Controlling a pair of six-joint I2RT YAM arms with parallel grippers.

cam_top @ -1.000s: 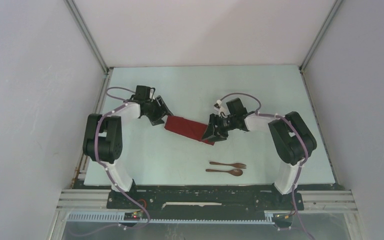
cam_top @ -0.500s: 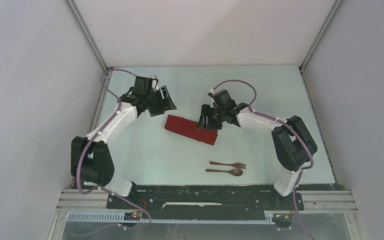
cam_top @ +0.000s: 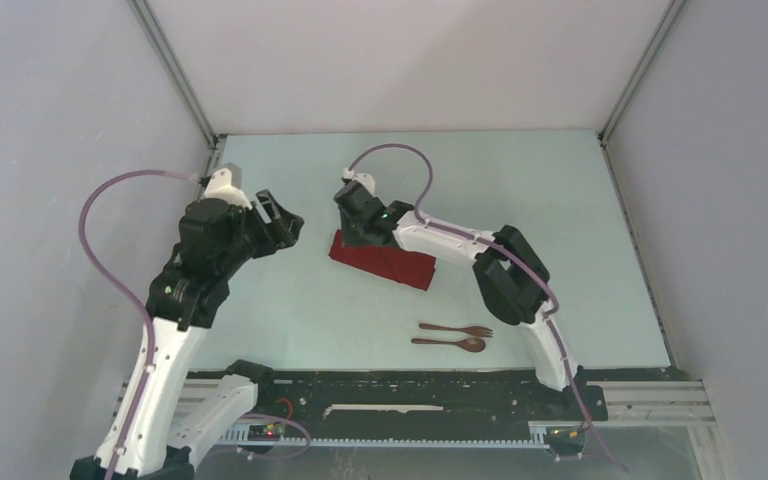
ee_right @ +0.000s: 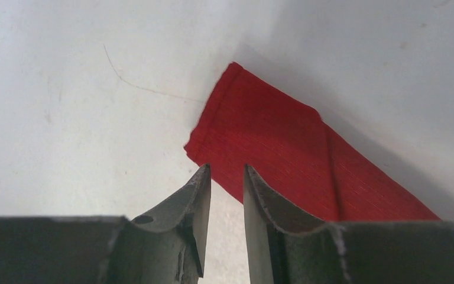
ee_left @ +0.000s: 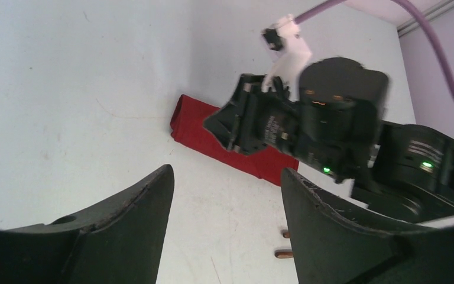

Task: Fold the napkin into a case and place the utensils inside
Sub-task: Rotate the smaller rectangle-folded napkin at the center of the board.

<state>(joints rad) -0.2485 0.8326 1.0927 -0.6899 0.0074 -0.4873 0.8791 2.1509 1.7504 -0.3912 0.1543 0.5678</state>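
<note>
The napkin (cam_top: 388, 263) lies folded into a narrow dark red strip, the case, slanting across the table's middle. My right gripper (cam_top: 352, 228) hovers over the strip's left end. In the right wrist view its fingertips (ee_right: 203, 177) stand a narrow gap apart above the near edge of the napkin (ee_right: 284, 151), with nothing between them. My left gripper (cam_top: 288, 224) is raised to the left of the strip, wide open and empty. The left wrist view shows the napkin (ee_left: 192, 121) beyond the left gripper (ee_left: 227, 173). The fork (cam_top: 457, 329) and spoon (cam_top: 450, 343) lie side by side nearer the arms' bases.
Grey enclosure walls border the pale table (cam_top: 520, 190) on the left, back and right. The right arm (cam_top: 505, 265) stretches across the strip's right end. A purple cable (cam_top: 110, 215) loops off the left arm. The utensils' handle ends (ee_left: 284, 254) show beside the left gripper's right finger.
The left arm has lifted off the napkin's left end and pulled back leftward. The right gripper has travelled from the strip's right end to its left end, its jaws narrowing.
</note>
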